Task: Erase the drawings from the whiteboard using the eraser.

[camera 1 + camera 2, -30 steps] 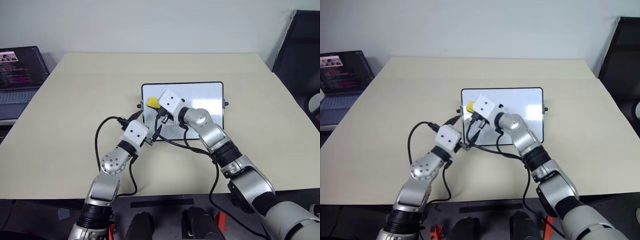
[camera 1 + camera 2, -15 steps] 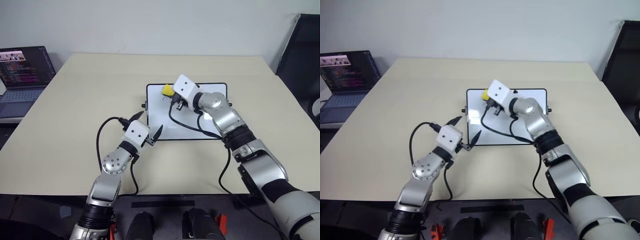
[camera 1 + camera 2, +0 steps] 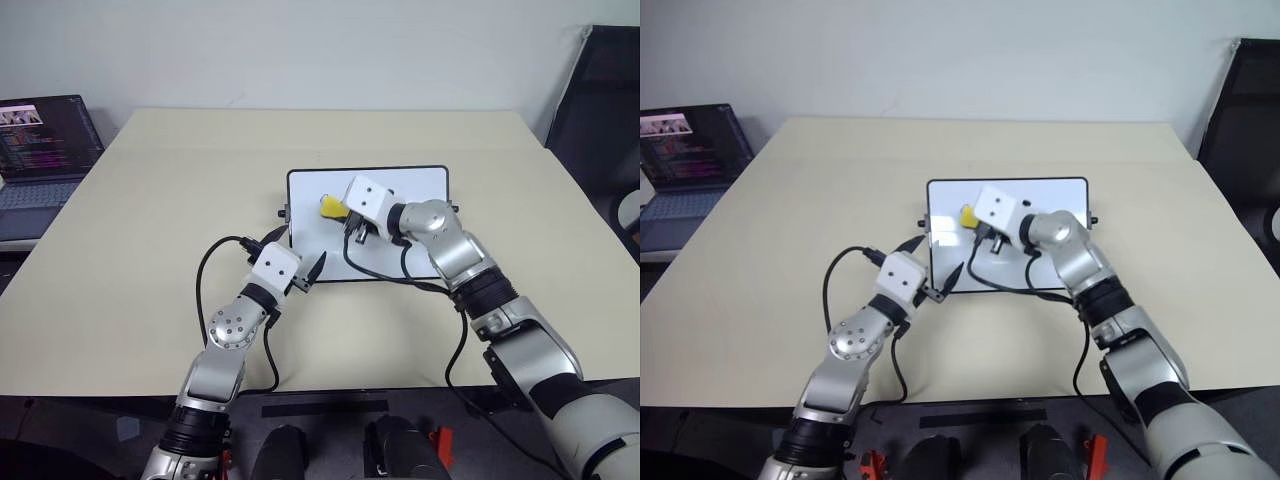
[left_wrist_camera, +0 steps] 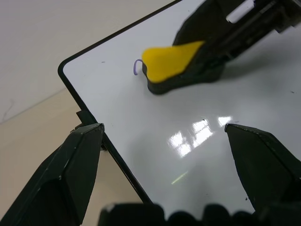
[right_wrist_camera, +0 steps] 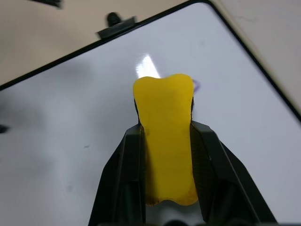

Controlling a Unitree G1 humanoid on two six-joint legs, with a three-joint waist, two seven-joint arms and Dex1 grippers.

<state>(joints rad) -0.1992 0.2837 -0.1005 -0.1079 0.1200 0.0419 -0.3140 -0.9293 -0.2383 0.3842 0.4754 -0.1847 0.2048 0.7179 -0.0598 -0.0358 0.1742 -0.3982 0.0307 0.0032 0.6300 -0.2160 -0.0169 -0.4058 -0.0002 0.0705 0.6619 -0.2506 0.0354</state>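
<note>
The whiteboard (image 3: 420,190) stands tilted at the middle of the table. My right gripper (image 3: 340,210) is shut on the yellow eraser (image 3: 331,206) and holds it down on the board's left part. In the right wrist view the eraser (image 5: 164,122) sticks out between the two black fingers. A small purple hook of the drawings (image 4: 137,66) shows just beside the eraser's tip; the same stroke (image 5: 195,85) peeks out from behind the block. My left gripper (image 3: 297,253) is open, and its fingers straddle the board's near left edge.
A laptop (image 3: 40,150) with a lit screen stands off the table's left side. At the far right is a black chair (image 3: 600,110). Black cables loop from both wrists. Bare beige tabletop (image 3: 150,200) surrounds the board.
My right gripper swept the eraser from the board's left edge to its far edge, then back toward me. The left gripper has stayed at the board's edge. The camera shifted slightly.
</note>
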